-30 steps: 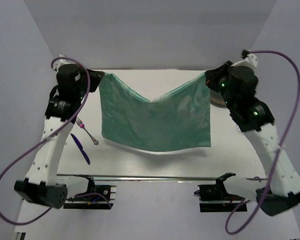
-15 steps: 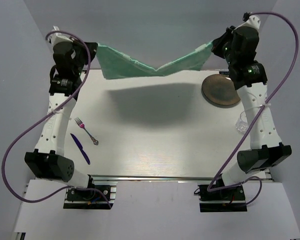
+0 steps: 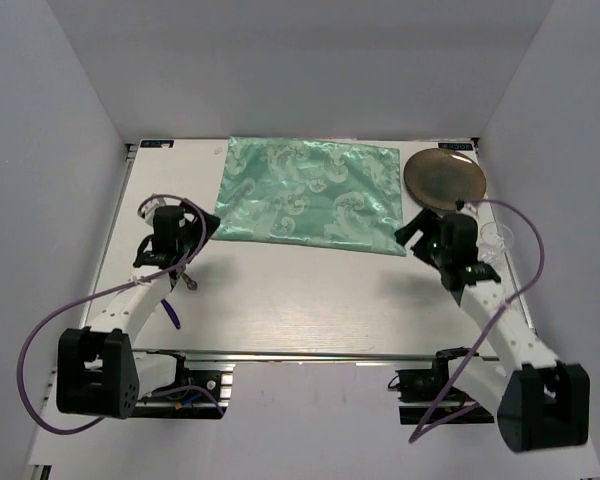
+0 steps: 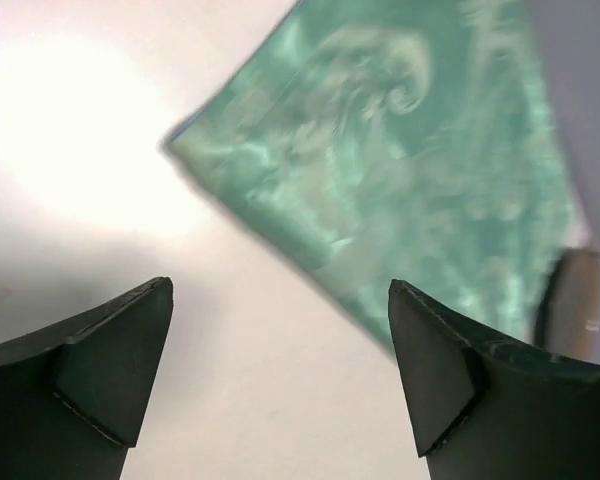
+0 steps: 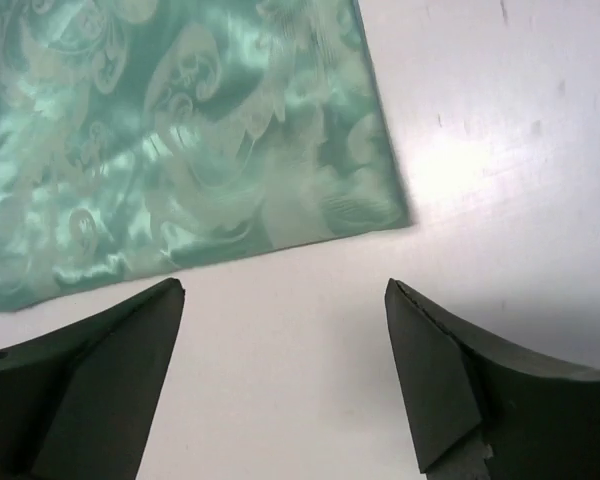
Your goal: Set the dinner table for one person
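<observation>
1. Far left of the top view: my left gripper (image 3: 202,226) has its jaws spread wide and holds nothing. In the wrist view the left gripper (image 4: 278,288) sits just short of the green cloth (image 4: 400,150), whose near corner points at it.
2. Below that arm, the fork (image 3: 187,281) and purple knife (image 3: 172,312) lie on the bare dinner table (image 3: 310,290), partly hidden by my forearm. I should lift straight up here so I don't sweep them.
3. Centre top: the cloth (image 3: 305,195) lies flat on the dinner table, against the far edge. It looks smooth, so I judge that no tugging is needed.
4. Right of centre: my right gripper (image 3: 412,234) is also spread and empty. In the wrist view the right gripper (image 5: 284,287) is just clear of the cloth's corner (image 5: 180,130).
5. Upper right: the plate (image 3: 445,180) is just beside the cloth, and the glass (image 3: 497,238) is close to my right arm. To do this well I'd back off without snagging fabric, then take the plate by its rim.
</observation>
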### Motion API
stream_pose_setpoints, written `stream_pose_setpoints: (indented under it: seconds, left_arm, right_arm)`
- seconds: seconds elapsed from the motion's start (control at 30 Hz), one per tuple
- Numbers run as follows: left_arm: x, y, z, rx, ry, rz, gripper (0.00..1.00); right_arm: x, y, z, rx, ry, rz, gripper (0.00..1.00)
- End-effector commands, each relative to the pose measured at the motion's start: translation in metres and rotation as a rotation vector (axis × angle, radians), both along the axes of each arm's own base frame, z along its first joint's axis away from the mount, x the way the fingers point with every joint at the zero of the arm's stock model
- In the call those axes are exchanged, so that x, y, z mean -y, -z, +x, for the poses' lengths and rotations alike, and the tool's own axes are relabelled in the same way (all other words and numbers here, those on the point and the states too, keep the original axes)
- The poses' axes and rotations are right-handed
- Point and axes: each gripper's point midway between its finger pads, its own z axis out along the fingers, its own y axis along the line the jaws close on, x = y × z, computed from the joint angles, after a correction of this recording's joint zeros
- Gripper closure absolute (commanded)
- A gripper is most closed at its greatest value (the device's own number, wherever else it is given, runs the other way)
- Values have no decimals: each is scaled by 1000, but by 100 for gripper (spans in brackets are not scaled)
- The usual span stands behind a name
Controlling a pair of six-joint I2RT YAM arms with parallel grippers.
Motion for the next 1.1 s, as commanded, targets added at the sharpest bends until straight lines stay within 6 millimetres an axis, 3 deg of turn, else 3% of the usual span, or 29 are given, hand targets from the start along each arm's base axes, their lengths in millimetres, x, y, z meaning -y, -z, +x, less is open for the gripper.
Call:
stream_pose_setpoints:
  seconds: [0.0, 0.03, 0.13, 0.2, 0.23, 0.3, 0.33, 0.37, 0.4, 0.43, 0.47, 0.5, 0.53, 0.57, 0.6, 0.63, 0.67, 0.7, 0.77, 0.87, 0.93, 0.97, 1.0, 1.07]
  left_arm:
    - [-23, -7, -26, -32, -101, 46, 2]
    - [-30, -10, -39, -59, -132, 86, 2]
    - [-44, -35, -49, -25, -178, 133, 2]
    - [-36, -47, -46, 6, -137, 132, 2]
    - [-31, -56, -38, 44, -117, 121, 2]
    - [-19, -52, -21, 40, -54, 106, 2]
    - [-5, -70, -5, 91, 13, 88, 2]
    - [4, -49, 14, 31, 61, 91, 2]
    - [12, -46, 27, 20, 117, 104, 2]
    - [29, -68, 47, 51, 197, 75, 2]
    - [37, -28, 66, -59, 242, 69, 2]
    - [43, -20, 78, -89, 275, 65, 2]
    - [51, -33, 97, -74, 305, 50, 2]
    - [60, 4, 108, -154, 337, 41, 2]
    - [64, 15, 115, -175, 357, 41, 2]
    - [70, 24, 120, -202, 373, 36, 2]
    - [74, 17, 135, -188, 385, 30, 2]
    - [73, 51, 133, -290, 382, 26, 2]
    - [74, 63, 139, -330, 363, 43, 2]
    - [52, 104, 117, -482, 246, 80, 2]
    - [35, 121, 98, -566, 122, 98, 2]
    - [31, 137, 79, -619, 71, 101, 2]
    - [18, 145, 69, -652, 1, 139, 2]
    - [12, 155, 56, -686, -56, 134, 2]
  right_arm:
    - [-3, -22, -13, 173, 11, 94, 11]
    - [-2, -24, -20, 192, 1, 89, 11]
    - [4, -7, -25, 129, -12, 6, 11]
    - [4, -12, -17, 111, -48, -50, 11]
    - [1, 3, -10, 54, -75, -64, 11]
    - [-7, 6, 4, 30, -135, -95, 11]
    - [-9, 15, 18, -46, -142, -107, 11]
    - [-17, 18, 25, -78, -186, -96, 11]
    - [-22, 41, 32, -162, -215, -108, 11]
    - [-25, 30, 46, -163, -218, -116, 11]
    - [-31, 36, 50, -190, -236, -124, 11]
    - [-34, 55, 54, -243, -247, -140, 11]
    - [-37, 52, 62, -246, -247, -151, 11]
    - [-43, 58, 64, -263, -263, -166, 11]
    - [-39, 80, 66, -319, -243, -203, 11]
    - [-37, 89, 68, -348, -239, -232, 11]
    - [-41, 85, 75, -362, -250, -243, 11]
    - [-42, 103, 76, -406, -256, -271, 11]
    - [-48, 106, 82, -405, -271, -282, 11]
    - [-52, 115, 88, -437, -284, -301, 11]
    - [-53, 125, 90, -467, -289, -318, 11]
    - [-54, 128, 94, -473, -297, -329, 11]
    - [-52, 129, 94, -487, -298, -339, 11]
    - [-54, 133, 94, -497, -317, -360, 11]
